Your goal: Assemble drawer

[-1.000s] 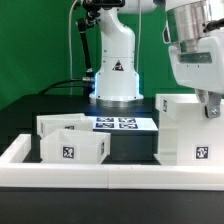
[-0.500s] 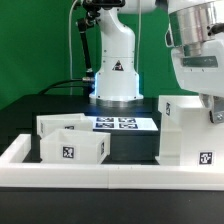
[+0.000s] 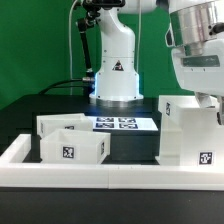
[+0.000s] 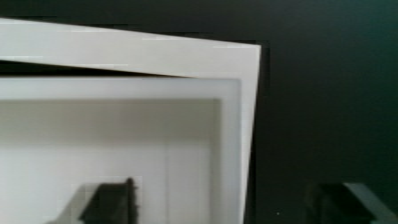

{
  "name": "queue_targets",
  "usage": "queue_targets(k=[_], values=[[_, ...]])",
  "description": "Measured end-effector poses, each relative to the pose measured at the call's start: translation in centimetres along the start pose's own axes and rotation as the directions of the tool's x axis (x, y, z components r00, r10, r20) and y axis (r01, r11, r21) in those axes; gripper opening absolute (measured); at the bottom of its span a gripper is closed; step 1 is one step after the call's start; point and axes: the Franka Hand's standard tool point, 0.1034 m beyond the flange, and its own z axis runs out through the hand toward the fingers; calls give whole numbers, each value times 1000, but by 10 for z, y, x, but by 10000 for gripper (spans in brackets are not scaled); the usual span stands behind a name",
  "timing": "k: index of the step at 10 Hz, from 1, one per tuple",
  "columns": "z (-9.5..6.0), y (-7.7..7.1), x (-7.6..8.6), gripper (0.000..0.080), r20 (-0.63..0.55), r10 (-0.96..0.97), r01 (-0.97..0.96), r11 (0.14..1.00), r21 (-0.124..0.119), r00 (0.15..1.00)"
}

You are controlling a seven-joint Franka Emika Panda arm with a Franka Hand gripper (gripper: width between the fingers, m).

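Observation:
The drawer's tall white casing (image 3: 190, 132) stands at the exterior view's right, a square tag on its front. Two smaller white tray boxes sit at the left, one in front (image 3: 72, 148) and one behind it (image 3: 60, 123). My gripper (image 3: 212, 106) hangs over the casing's top right edge, its fingertips at the rim. In the wrist view the gripper (image 4: 240, 205) is open. One dark finger (image 4: 116, 200) is over the casing's white inside and the other (image 4: 365, 202) is over the black table, with the casing's wall (image 4: 242, 130) between them. Nothing is held.
A long low white border wall (image 3: 100, 170) runs along the front. The marker board (image 3: 118, 124) lies flat behind the trays, before the arm's white base (image 3: 116, 70). A black table and a green backdrop surround the parts.
The gripper has moved a little sideways at the casing's right edge. The casing has shifted slightly right and toward the camera; the trays have not moved.

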Motion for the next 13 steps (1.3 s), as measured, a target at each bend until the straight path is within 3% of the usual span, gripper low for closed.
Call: queue_targets(k=[1, 2, 4, 6, 9, 11, 13], values=[[-1, -1, 0, 615, -1, -35, 35, 999, 3, 999], [-5, -2, 0, 639, -1, -66, 66, 998, 7, 998], [-24, -6, -3, 648, -4, -175, 175, 984, 22, 985], [-38, -5, 5, 649, -14, -340, 340, 940, 29, 940], [-38, -1, 5, 649, -15, -359, 359, 933, 23, 933], [-38, 0, 6, 649, -22, -552, 552, 834, 15, 834], [-43, -2, 13, 649, -39, -772, 772, 635, -3, 635]])
